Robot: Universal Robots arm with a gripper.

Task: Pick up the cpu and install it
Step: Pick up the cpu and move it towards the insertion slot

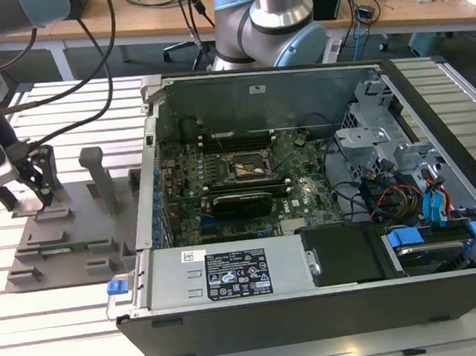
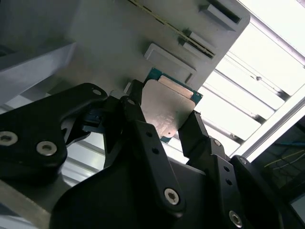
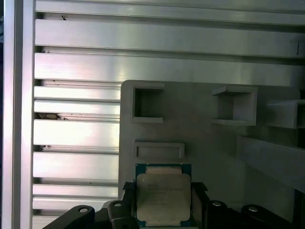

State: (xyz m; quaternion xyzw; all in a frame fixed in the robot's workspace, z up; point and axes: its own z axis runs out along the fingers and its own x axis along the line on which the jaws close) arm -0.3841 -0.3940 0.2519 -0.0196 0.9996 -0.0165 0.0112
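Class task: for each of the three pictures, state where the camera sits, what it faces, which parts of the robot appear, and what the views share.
Exterior view: off the arm, raised, looking down on the open computer case and grey fixture; shows the arm and tool.
First wrist view: on the wrist, facing past the tool at the cpu held above the fixture.
Second wrist view: on the wrist, close and oblique; the tool straddles the cpu.
Shared: both wrist views show cpu, tool and fixture.
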